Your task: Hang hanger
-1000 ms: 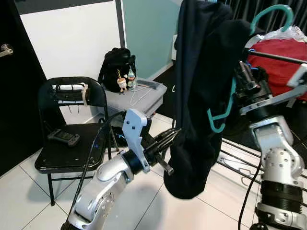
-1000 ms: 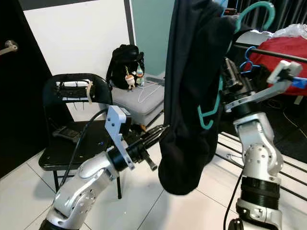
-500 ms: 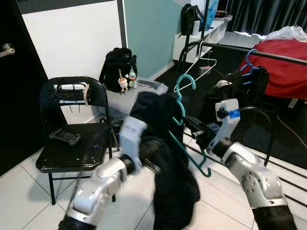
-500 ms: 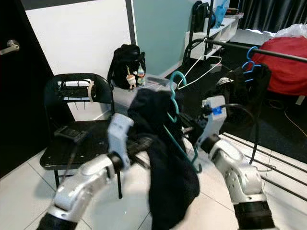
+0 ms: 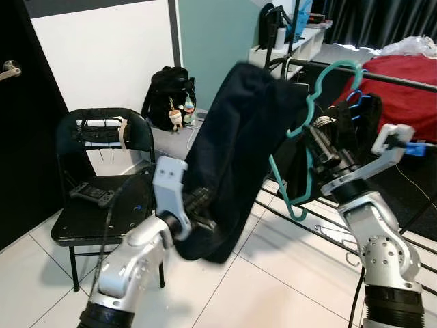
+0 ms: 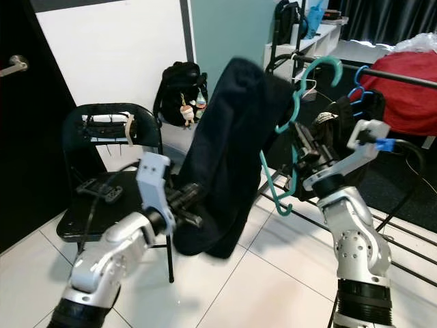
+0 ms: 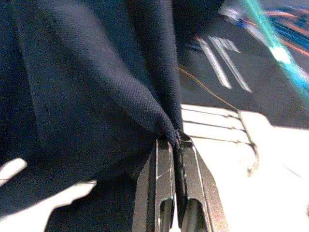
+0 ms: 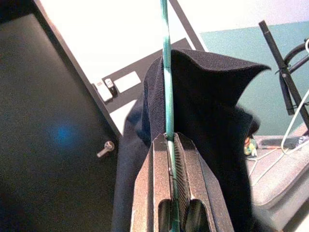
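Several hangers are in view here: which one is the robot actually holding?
The teal hanger carrying the dark garment, clamped in the right gripper. The blue hanger hangs on the rack rail; the white hanger hangs further back.

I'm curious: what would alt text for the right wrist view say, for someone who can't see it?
The right gripper, shut on a thin teal hanger, holds it upright with a dark garment draped over it. Behind are a black door and a white wall.
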`<state>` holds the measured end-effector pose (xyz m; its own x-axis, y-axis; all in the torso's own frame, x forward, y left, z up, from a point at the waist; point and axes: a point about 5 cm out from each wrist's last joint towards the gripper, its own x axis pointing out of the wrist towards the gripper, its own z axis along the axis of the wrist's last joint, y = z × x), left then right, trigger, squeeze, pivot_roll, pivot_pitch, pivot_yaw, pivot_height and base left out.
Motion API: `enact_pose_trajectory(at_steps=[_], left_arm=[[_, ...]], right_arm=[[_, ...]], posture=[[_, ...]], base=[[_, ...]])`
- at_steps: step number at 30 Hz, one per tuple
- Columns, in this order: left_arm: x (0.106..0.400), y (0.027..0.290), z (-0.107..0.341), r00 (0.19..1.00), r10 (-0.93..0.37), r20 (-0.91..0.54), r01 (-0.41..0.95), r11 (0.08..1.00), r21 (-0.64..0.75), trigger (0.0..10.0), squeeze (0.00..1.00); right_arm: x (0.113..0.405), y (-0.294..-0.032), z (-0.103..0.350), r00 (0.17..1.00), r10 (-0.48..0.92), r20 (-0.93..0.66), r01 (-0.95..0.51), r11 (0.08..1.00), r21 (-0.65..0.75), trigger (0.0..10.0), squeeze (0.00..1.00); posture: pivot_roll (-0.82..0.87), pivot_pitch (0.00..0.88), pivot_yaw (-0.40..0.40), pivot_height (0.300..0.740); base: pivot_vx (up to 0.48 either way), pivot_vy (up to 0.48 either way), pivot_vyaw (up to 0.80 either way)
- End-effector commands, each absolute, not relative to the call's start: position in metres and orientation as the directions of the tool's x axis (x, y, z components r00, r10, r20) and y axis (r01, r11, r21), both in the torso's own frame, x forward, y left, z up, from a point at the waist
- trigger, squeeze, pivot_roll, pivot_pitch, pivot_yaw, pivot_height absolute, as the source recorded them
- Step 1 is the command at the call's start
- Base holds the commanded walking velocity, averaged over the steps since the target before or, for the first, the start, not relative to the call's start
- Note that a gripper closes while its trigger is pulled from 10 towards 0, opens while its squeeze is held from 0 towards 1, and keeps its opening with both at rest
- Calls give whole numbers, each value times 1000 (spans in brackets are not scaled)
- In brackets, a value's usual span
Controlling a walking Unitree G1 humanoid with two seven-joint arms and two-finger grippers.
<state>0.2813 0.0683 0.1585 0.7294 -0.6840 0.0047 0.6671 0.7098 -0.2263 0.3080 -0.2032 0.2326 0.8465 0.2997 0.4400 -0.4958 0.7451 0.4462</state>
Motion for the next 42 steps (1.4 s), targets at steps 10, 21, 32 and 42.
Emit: enact_pose_trajectory(at_steps=[10, 21, 32, 42], left_arm=[[247, 45, 132, 485, -863, -142, 828, 505, -243, 10000, 204], [297, 107, 212, 735, -637, 233, 666, 743, -70, 10000, 1000], [289, 153, 292, 485, -654, 580, 783, 620, 45, 10000, 1000], [284, 159, 335, 219, -820, 528, 815, 451, 363, 10000, 0]], right_arm=[[305, -198, 250, 787, 321, 526, -567, 711, 415, 10000, 0], [291, -190, 250, 723, 467, 509, -661, 682, 313, 10000, 0], [272, -210, 242, 667, 641, 380, -726, 674, 138, 10000, 0], [232, -220, 221, 470, 878, 94, -883, 467, 54, 10000, 0]], posture=[[-153, 0, 11, 740], [-161, 0, 13, 740], [-153, 0, 5, 740], [-171, 0, 22, 740]], base=[[0, 0, 0], [0, 0, 0], [0, 0, 0], [0, 0, 0]])
